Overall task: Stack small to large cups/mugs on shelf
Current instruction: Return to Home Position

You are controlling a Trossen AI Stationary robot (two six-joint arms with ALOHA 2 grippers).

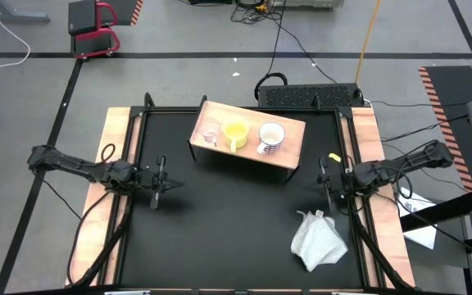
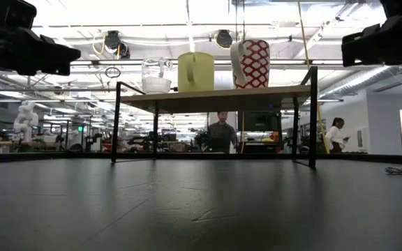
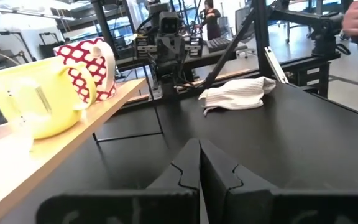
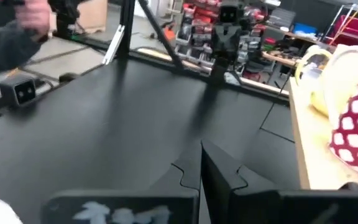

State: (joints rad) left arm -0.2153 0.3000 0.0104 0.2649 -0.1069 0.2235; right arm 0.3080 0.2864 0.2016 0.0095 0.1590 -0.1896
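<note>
1. Cups. Three vessels stand upright in one row on the shelf (image 1: 289,152). In the high view the order from left to right is: glass cup (image 1: 211,135), yellow mug (image 1: 234,131), patterned mug (image 1: 270,137). The low view shows the same order, with each vessel taller than the one before it. The glass cup stands just beside the yellow mug. A narrow gap separates the yellow mug from the patterned mug. The low view shows the pattern as a red-and-white lattice.

2. Shelf. A light wooden board on thin dark legs. It stands on the far middle part of the black table (image 1: 220,246) and is turned slightly askew to the table edges.

3. Left gripper (image 3: 199,144). Fingers pressed together, with nothing between them. In the high view it sits near the left edge of the table, well apart from the shelf. The low view shows it raised above the table surface.

4. Right gripper (image 4: 202,146). Fingers pressed together, with nothing between them. It sits near the right edge of the table, well apart from the shelf, and is also raised.

5. Cloth (image 1: 318,239). White and crumpled. It lies on the table in front of the right gripper, clear of the shelf.

6. Room. Two people stand in the room beyond the table.
</note>
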